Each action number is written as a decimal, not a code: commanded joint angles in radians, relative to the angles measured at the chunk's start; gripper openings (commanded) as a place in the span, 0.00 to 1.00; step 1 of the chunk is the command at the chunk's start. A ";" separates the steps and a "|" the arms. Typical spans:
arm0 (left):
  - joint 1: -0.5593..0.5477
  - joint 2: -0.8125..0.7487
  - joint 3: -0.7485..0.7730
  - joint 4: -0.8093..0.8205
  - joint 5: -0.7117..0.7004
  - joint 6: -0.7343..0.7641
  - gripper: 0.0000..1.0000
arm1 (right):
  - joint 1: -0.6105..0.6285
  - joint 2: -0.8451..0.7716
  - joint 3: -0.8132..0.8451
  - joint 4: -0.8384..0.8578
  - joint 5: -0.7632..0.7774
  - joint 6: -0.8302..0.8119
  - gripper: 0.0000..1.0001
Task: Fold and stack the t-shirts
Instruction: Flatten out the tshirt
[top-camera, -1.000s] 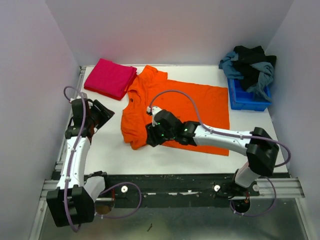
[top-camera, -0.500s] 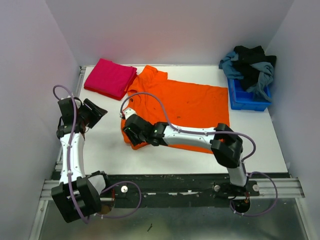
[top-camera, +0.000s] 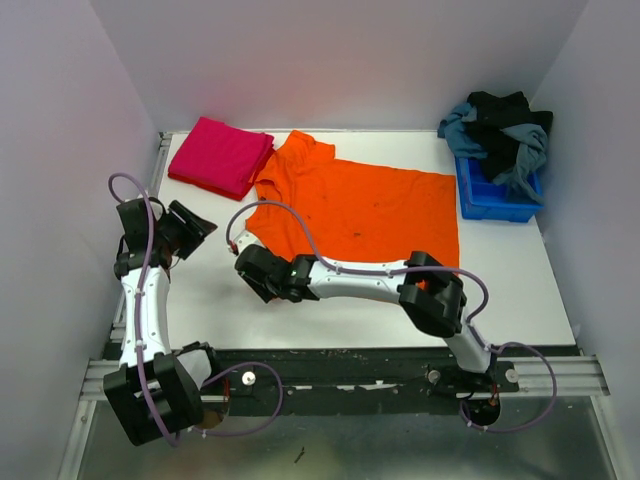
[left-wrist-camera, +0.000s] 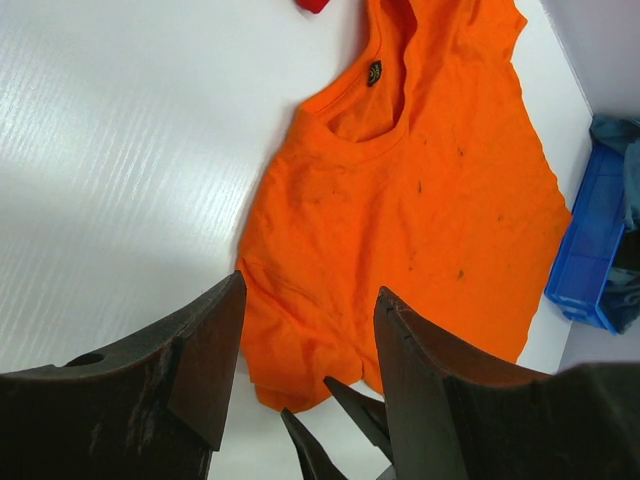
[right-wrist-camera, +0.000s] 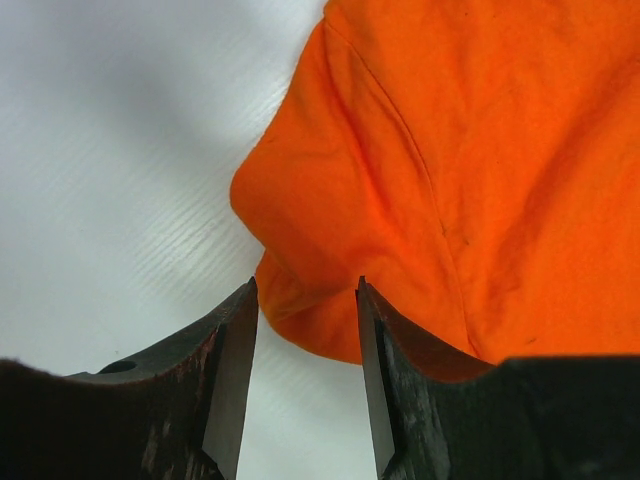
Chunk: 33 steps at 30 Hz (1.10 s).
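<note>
The orange t-shirt lies spread flat in the middle of the table, collar to the left. It also shows in the left wrist view and the right wrist view. The folded magenta-pink t-shirt lies at the far left corner. My right gripper is open, low at the shirt's near-left sleeve; in the right wrist view the sleeve's bunched edge lies between the open jaws. My left gripper is open and empty, held left of the shirt over bare table; the left wrist view confirms this.
A blue bin heaped with dark and grey-blue clothes stands at the far right. White walls close in the table on three sides. The right arm stretches across the shirt's near edge. The right gripper's fingertips show in the left wrist view.
My right gripper has slid left along the shirt's near edge to the near-left sleeve. My left arm drew back to the left earlier and has since stayed still.
</note>
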 joint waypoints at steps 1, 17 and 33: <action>0.008 -0.015 -0.014 0.003 0.021 0.015 0.63 | 0.005 0.031 0.008 -0.027 0.066 -0.026 0.52; 0.012 -0.018 -0.055 0.052 0.033 -0.016 0.64 | -0.153 0.042 0.049 -0.026 0.044 0.011 0.43; -0.028 -0.058 -0.163 0.098 0.049 -0.060 0.64 | -0.263 -0.152 -0.145 0.121 -0.243 0.029 0.57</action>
